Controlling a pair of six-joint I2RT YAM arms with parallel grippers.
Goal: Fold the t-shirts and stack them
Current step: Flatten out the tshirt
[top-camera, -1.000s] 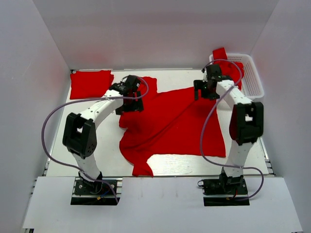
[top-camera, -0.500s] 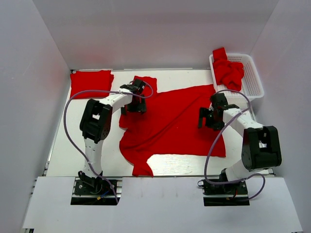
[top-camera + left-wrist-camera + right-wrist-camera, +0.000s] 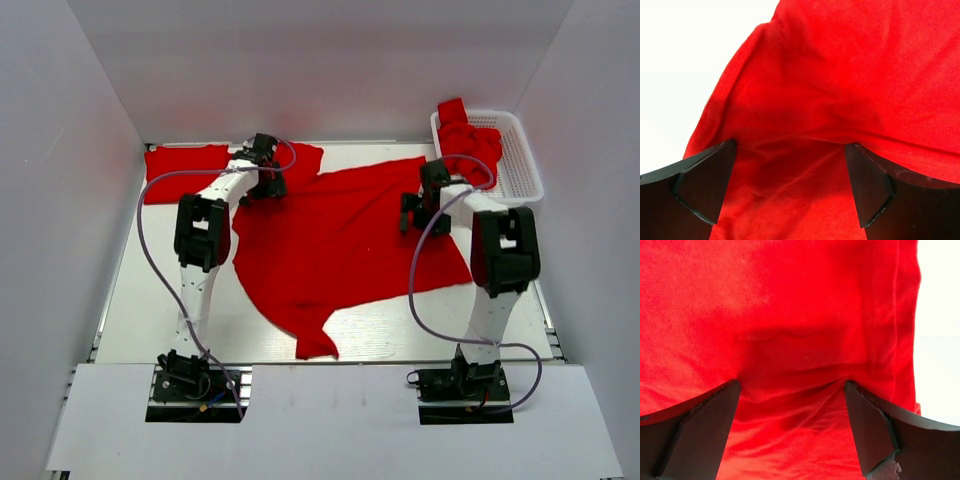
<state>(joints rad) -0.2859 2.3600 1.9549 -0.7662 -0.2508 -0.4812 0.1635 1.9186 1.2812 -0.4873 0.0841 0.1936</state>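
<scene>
The spread t-shirt (image 3: 330, 240) lies in the middle of the table (image 3: 140, 300), its upper edge running across the frame. The left tool (image 3: 262, 172) sits on the upper-left corner and the right tool (image 3: 422, 208) on the right edge. Both tools are wide open, with cloth between the fingers and nothing pinched. The rest of the shirt trails toward the lower centre.

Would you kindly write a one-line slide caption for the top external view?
Left gripper and right gripper open over a spread red t-shirt; folded shirt far left, more shirts in the white basket.
</scene>
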